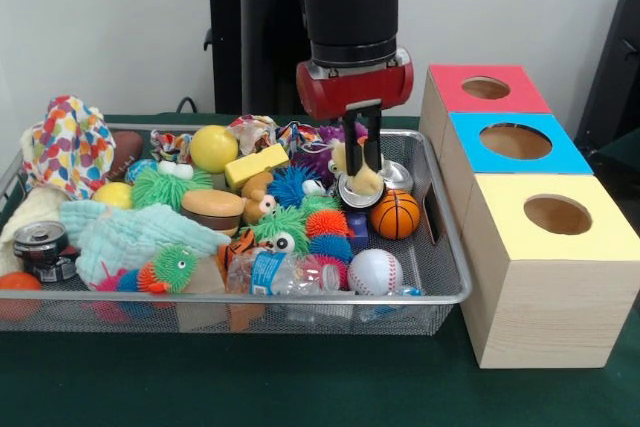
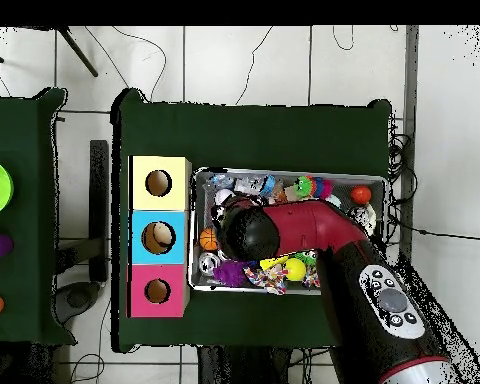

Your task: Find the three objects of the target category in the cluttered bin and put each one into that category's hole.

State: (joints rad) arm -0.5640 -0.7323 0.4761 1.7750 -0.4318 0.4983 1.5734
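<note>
The silver wire-mesh bin [image 1: 447, 297] is full of toys; it also shows in the overhead view [image 2: 284, 172]. My gripper [image 1: 362, 162] hangs over the bin's right part, shut on the yellow duck-like toy [image 1: 368, 179], which it holds just above the clutter. The tan dog [image 1: 258, 197] lies mid-bin beside a toy burger. The orange striped tiger [image 1: 237, 245] lies partly under a plastic bottle near the front. The red-topped box's hole [image 1: 486, 88] is to the right of the bin, at the far end of the row; in the overhead view the hole [image 2: 157, 291] is left of the bin. There the arm [image 2: 284, 228] hides the gripper.
The blue-topped box [image 1: 515, 142] and the yellow-topped box [image 1: 555, 215] stand in a row with the red one. A basketball [image 1: 396, 214], a baseball [image 1: 374, 271], a plastic bottle [image 1: 280, 274], fuzzy balls [image 1: 285, 230], a soda can [image 1: 40, 247] and a patterned cloth [image 1: 68, 142] fill the bin.
</note>
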